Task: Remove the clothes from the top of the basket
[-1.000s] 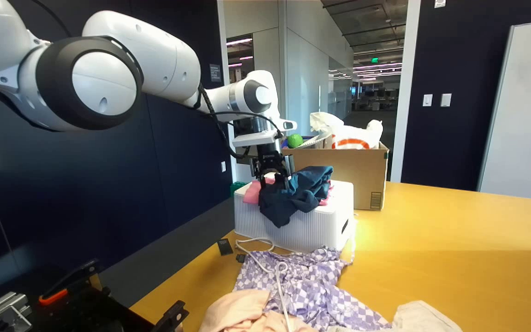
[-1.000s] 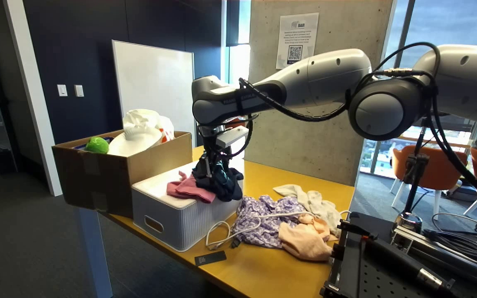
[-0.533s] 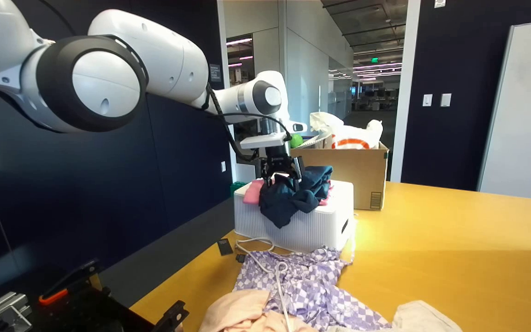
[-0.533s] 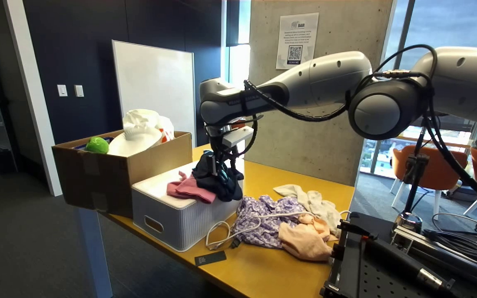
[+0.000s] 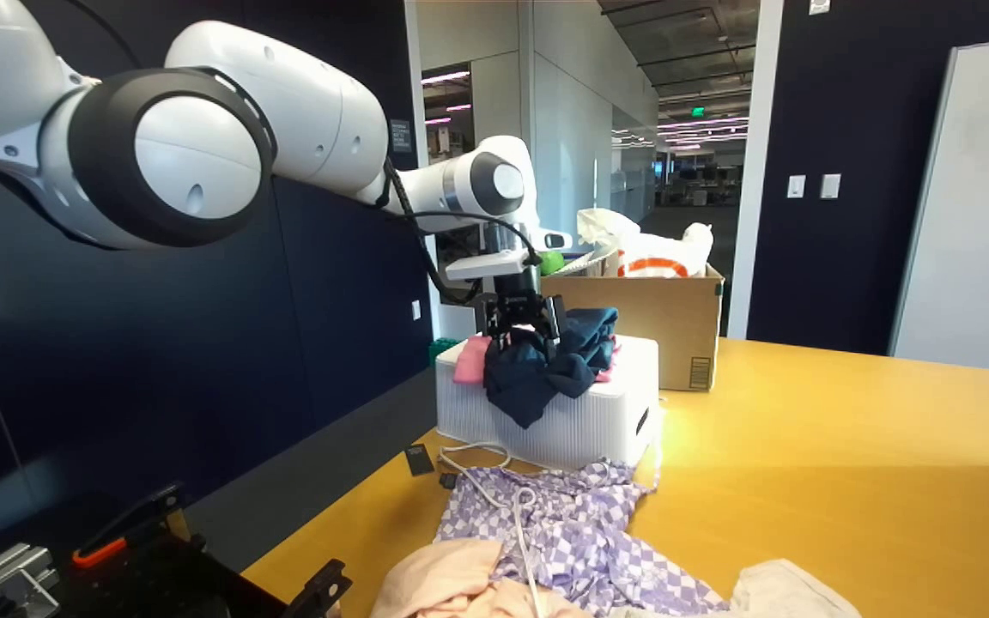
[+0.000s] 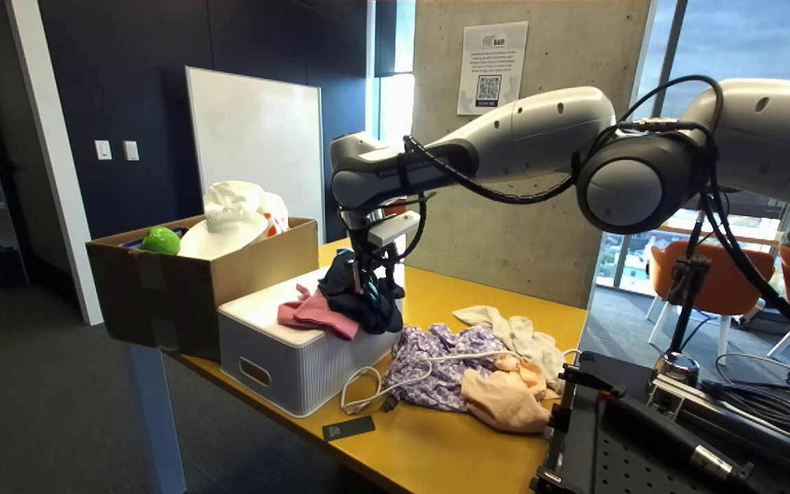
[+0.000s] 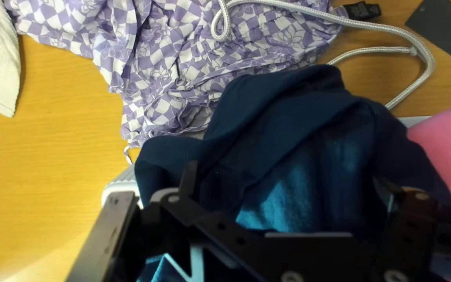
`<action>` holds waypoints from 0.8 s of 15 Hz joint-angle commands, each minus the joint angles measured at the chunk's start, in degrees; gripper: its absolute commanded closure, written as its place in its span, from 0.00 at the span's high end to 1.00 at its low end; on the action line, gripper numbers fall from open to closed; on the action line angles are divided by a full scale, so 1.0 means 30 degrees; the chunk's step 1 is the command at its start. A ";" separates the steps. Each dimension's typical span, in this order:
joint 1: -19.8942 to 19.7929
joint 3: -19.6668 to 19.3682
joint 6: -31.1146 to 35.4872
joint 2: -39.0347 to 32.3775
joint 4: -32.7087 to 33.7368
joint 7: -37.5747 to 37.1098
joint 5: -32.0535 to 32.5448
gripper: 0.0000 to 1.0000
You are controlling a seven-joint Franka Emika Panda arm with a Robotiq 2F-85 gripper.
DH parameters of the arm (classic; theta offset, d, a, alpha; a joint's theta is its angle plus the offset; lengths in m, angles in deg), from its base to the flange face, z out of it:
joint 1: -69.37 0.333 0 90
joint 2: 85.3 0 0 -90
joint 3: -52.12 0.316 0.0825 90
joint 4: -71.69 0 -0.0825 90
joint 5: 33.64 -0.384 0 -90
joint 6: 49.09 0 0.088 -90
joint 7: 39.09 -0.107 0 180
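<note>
a crumpled navy garment (image 5: 518,390) lies on top of the white ribbed basket (image 5: 546,433), drooping over its edge and partly covering a pink garment (image 6: 316,315). just beside the basket, a white cord (image 7: 430,64) crosses a purple checked garment (image 5: 593,536). the gripper (image 7: 287,182) has its jaws wide apart, navy folds between them.

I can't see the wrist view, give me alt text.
Open gripper at a dark blue garment draped over a white basket, with pink cloth at right. At top, a purple checkered garment and a white cord lie on a yellow table.
</note>
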State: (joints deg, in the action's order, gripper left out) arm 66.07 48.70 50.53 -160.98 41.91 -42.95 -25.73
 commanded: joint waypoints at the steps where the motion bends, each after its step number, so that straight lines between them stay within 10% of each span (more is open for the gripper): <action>1: 0.0067 -0.0260 -0.0860 -0.0288 0.0833 -0.0304 0.0112 0.66; 9: -0.0170 -0.0162 -0.1275 0.0125 0.0967 -0.0601 -0.0070 0.04; 12: -0.0490 -0.0359 -0.2132 -0.0210 0.2923 -0.0679 -0.0438 0.00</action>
State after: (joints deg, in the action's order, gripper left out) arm 65.47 48.59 48.65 -160.57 43.85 -44.66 -25.73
